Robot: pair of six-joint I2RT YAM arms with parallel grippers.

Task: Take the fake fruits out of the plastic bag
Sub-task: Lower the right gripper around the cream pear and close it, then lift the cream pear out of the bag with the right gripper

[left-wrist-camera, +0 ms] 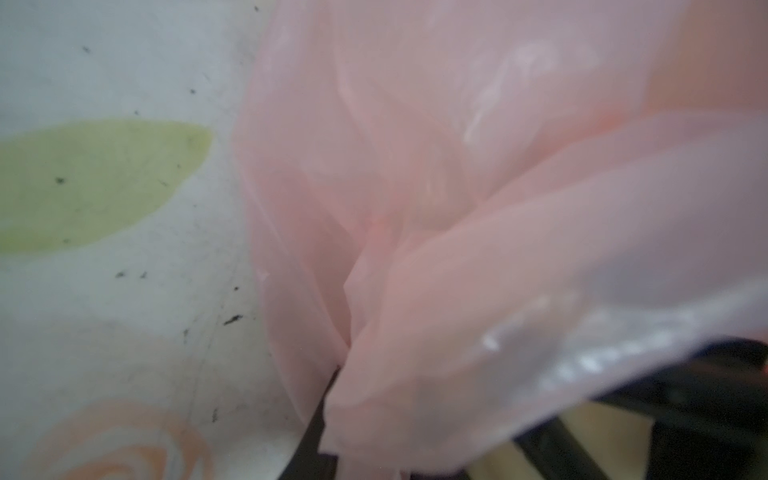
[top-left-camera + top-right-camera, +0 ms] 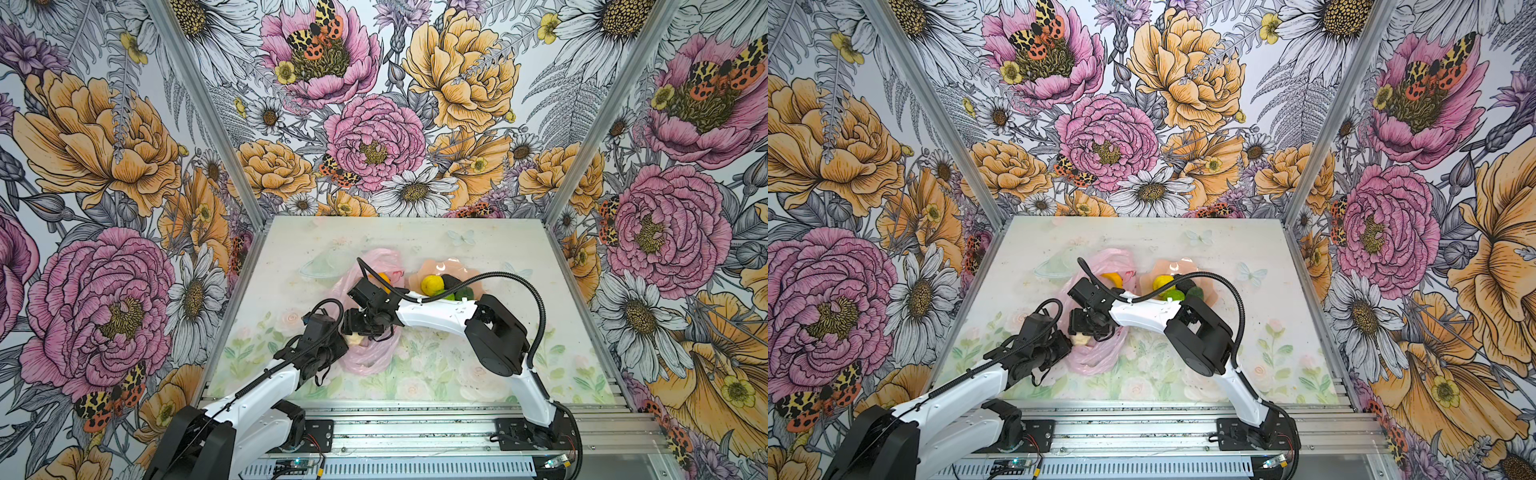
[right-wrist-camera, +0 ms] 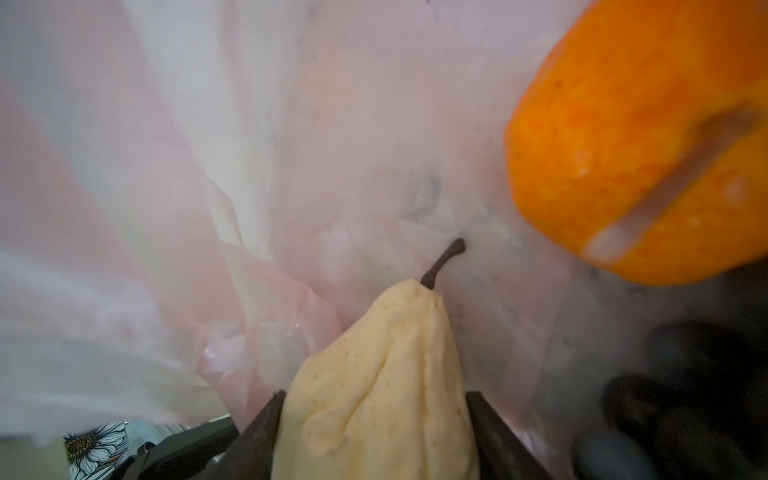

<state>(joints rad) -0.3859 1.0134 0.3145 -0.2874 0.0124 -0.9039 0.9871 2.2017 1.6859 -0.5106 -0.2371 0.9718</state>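
Observation:
The pink plastic bag lies crumpled in the middle of the table in both top views. My right gripper is inside its mouth, shut on a cream pear-shaped fake fruit with a dark stem; a finger presses each side. An orange lies in the bag just beyond. Dark blurred lumps sit beside it. My left gripper is part open around a fold of the bag at its near left edge.
A peach petal-edged bowl right of the bag holds a lemon, a lime and dark fruits. A pale green print on the table shows behind and left of the bag. Side walls and a metal rail border the table.

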